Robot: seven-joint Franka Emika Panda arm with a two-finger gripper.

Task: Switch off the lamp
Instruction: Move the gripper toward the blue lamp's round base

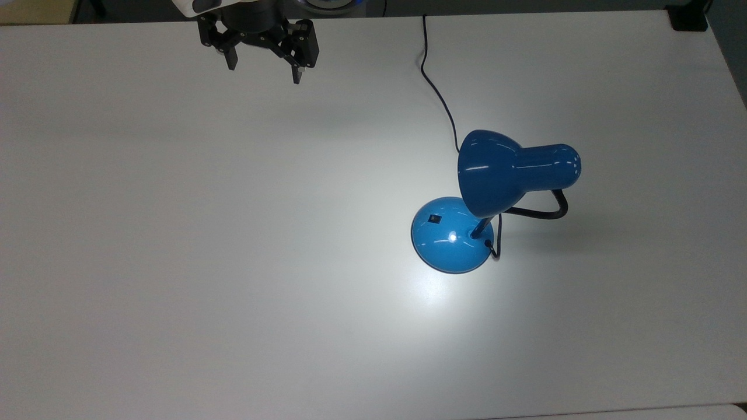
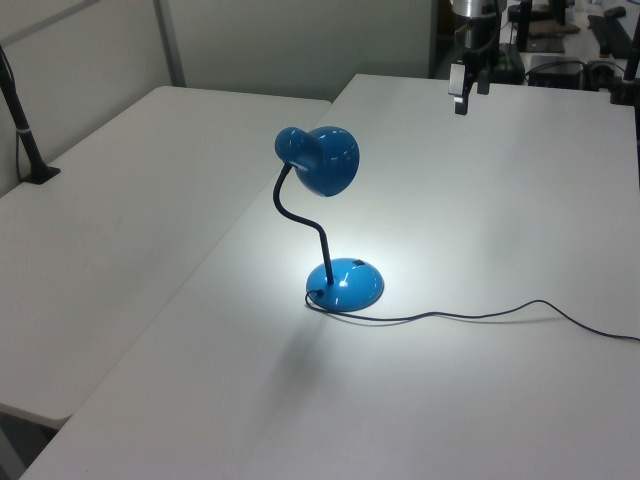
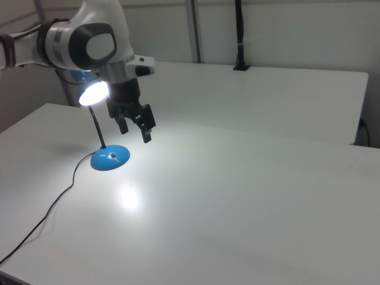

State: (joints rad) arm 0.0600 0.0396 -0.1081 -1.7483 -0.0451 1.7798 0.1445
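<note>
Glossy blue desk lamp (image 1: 508, 175) lit at right of centre in the top view, bright pool on white table (image 1: 175, 262), black switch (image 1: 433, 219) on domed base, gripper (image 1: 264, 64) upper left, fingers spread wide, holding nothing.

A glossy blue lamp (image 1: 502, 175) with a black neck and cord stands on a white table (image 1: 175, 233).

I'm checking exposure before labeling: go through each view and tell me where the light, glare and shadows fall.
Top view: lamp lit, bright pool on the table around its base, small highlight on the dome. Left view: glow under the shade, soft shadow toward the near edge. Right view: bulb blown out white behind the claw, glare patch on the tabletop.
</note>
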